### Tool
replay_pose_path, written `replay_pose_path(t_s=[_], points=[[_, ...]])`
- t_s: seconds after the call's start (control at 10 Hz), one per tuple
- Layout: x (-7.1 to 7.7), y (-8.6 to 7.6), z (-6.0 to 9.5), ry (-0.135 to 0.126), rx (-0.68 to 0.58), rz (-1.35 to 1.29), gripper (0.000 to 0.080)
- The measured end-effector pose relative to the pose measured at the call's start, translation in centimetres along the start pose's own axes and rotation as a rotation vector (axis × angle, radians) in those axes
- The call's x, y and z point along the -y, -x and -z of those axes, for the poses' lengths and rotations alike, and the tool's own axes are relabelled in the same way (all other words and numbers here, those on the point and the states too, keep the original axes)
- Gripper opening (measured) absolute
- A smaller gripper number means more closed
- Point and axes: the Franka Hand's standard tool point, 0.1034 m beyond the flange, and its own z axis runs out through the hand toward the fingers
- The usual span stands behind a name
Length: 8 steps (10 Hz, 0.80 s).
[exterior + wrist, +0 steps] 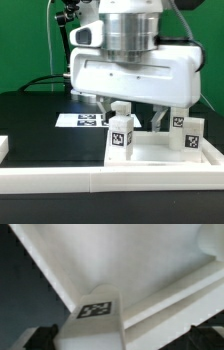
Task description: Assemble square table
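Note:
The square table's white top (160, 158) lies flat at the front, its raised rim showing. One white leg (121, 131) with a black-and-white tag stands upright on it. My gripper (133, 116) hangs over this leg, open, with a finger on each side and neither pressing it. A second tagged leg (187, 134) stands on the top toward the exterior view's right. In the wrist view the leg (93, 322) rises between my dark fingertips (40, 339), with a wide gap on one side, and my gripper (122, 340) holds nothing. The white top (150, 258) fills the background.
The marker board (79, 120) lies on the black table behind the top, toward the exterior view's left. A long white rail (70, 181) borders the front edge. A small white piece (3, 148) shows at the far left edge.

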Motion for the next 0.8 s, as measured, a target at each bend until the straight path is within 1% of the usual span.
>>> replay_pose_path(t_s=[0.2, 0.8], points=[[1.38, 0.74, 0.50, 0.009, 0.019, -0.006, 0.0648], [1.33, 0.72, 0.35, 0.008, 0.019, 0.000, 0.0649]])
